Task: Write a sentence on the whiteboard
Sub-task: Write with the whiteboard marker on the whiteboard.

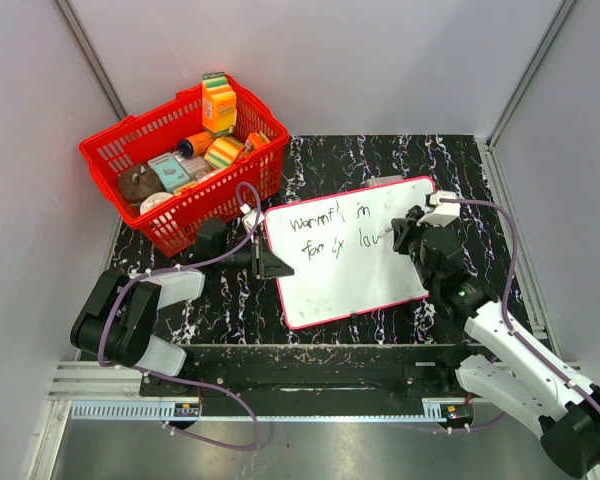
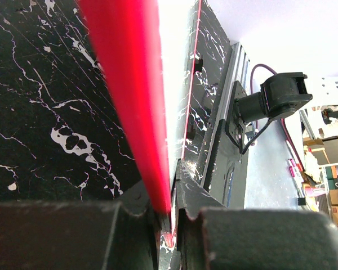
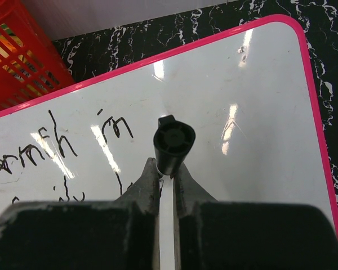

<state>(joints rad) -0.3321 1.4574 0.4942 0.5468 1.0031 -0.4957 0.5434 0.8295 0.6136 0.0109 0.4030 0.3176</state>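
Whiteboard (image 1: 350, 270) stands tilted on the marbled surface (image 1: 460, 160), our left claw (image 2: 169, 216) clamped on its frame and our right claw (image 3: 167, 180) clamped on the black marker (image 3: 173, 143). We judge a slipping frame would skew the writing.

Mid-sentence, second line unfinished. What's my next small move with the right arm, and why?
Probably slide the marker slightly rightward along the second line to start the next letter: the right tool grips it just past the last stroke, bare whiteboard lies to the right, and the left tool clamps its edge.
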